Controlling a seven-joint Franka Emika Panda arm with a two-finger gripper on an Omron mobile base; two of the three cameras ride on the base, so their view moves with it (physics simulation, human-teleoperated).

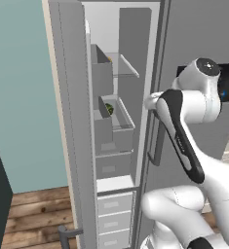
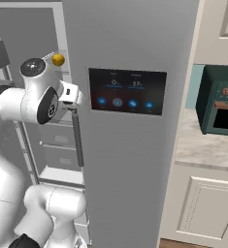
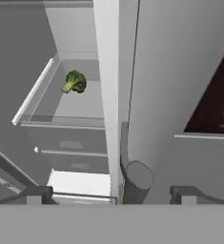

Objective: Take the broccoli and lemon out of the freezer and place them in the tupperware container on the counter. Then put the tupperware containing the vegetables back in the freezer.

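Freezer door: the freezer (image 1: 113, 121) stands with its left door swung open; grey door bins and lower drawers show inside in the left base view.
Broccoli: the broccoli (image 3: 74, 82) lies on an inner shelf of the freezer, toward the shelf's back in the hand view; in the left base view it appears as a small dark green lump (image 1: 109, 109) at mid height.
Lemon: the lemon (image 2: 58, 59) sits higher inside the compartment, seen past the arm in the right base view.
Pincer: the pincer (image 3: 111, 194) is spread wide and empty, level with the bar handle (image 3: 132, 178) at the edge of the shut right door; nothing lies between its tips but that handle's end.
Display panel: the dark blue-lit panel (image 2: 127, 91) on the right door carries small figures and icons, too blurred to read; no brand is legible.
Desk: the desk (image 2: 207, 145) lies to the right with a dark green toaster oven (image 2: 218, 101) on it.
Step in hand: judged as the reach for the right door's handle, neither vegetable yet removed.
Next move: the pincer would need to clear the handle, pass into the open compartment and descend over the broccoli before shutting.
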